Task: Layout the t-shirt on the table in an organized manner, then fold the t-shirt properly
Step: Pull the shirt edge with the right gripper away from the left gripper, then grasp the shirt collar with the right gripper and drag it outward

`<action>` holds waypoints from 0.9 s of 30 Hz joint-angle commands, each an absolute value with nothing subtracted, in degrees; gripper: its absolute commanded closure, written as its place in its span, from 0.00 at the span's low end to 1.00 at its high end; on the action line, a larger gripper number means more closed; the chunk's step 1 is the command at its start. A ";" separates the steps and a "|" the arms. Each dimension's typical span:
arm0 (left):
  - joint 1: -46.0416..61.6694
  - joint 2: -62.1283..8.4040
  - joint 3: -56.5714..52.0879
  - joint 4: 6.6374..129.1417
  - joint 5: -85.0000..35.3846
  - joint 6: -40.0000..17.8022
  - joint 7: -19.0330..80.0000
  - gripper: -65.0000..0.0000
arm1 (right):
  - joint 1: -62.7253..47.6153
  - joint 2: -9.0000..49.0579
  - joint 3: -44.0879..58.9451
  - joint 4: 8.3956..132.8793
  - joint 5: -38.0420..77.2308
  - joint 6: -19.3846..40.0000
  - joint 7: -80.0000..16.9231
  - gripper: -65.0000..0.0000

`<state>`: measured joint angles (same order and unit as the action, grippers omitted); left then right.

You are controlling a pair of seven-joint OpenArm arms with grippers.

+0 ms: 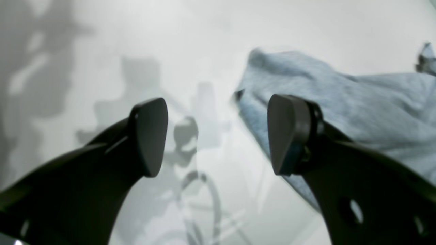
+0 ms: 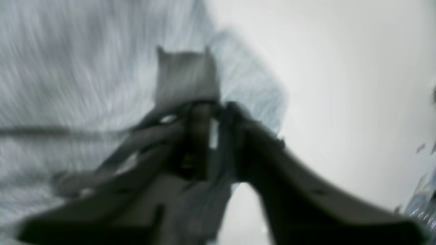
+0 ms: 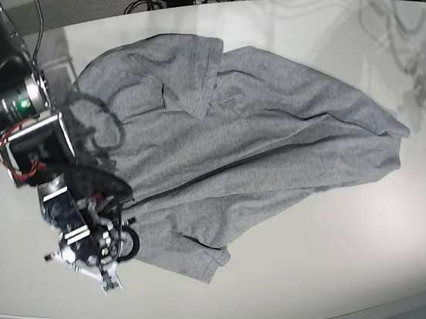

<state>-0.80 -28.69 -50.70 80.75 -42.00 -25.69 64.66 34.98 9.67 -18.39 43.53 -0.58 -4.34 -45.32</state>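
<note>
t-shirt (image 3: 234, 141) lying rumpled mid-surface (image 3: 351, 267) | right end effector (image 2: 204, 112) opening just above its near-left edge (blurred) | left end effector (image 1: 218, 136) hovering spread beside cloth | handling: soft, light, limp; gripping hems or shoulder corners seems best
</note>
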 commanded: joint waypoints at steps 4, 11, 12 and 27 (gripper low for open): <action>-1.45 -30.33 -51.00 81.69 -52.84 -34.17 66.83 0.29 | 40.88 9.91 -18.24 45.41 6.35 8.56 -49.01 0.58; -1.50 -30.35 -44.62 81.69 -60.71 -40.00 68.23 0.29 | 41.21 10.70 -18.24 55.94 25.85 26.06 -58.46 0.58; -1.61 -30.35 -42.61 81.69 -60.55 -40.00 68.25 0.29 | 40.77 10.92 -18.24 57.84 30.52 28.69 -60.95 0.58; -2.79 -31.77 -22.87 81.71 -55.02 -40.00 67.77 0.36 | 11.70 11.84 -18.24 86.30 63.26 40.00 -80.00 0.58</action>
